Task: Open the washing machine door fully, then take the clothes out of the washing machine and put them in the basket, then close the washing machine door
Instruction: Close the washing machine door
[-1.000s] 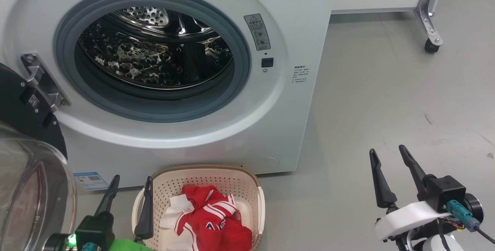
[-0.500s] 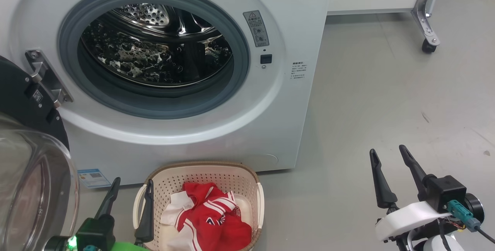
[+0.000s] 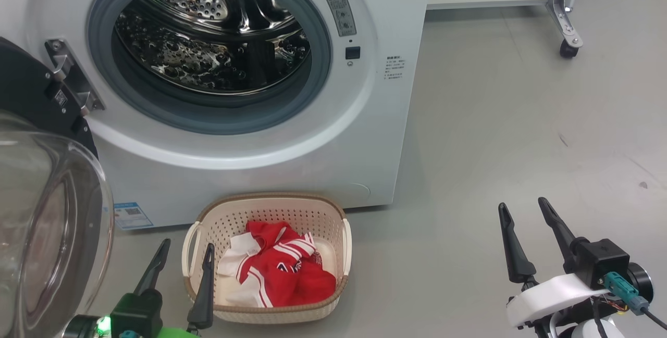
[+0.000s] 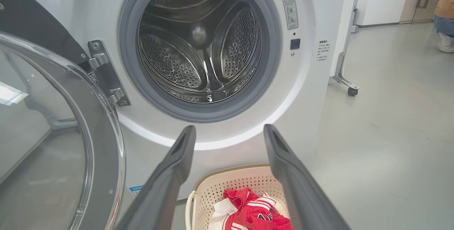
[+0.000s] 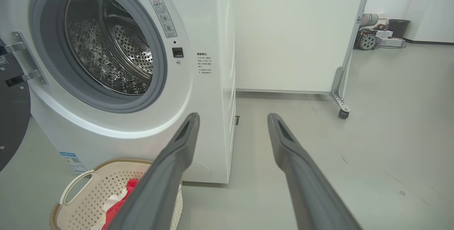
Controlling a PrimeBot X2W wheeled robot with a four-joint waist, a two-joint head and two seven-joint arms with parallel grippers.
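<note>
Both grippers are noted spread wide, nothing held: the left gripper near the left side of the basket, the right gripper well apart over the floor. The clothes are found heaped in the basket, set just before the washing machine. The washing machine door is swung open at left.

The door runs off the left edge; print on the warning label is too small to read
</note>
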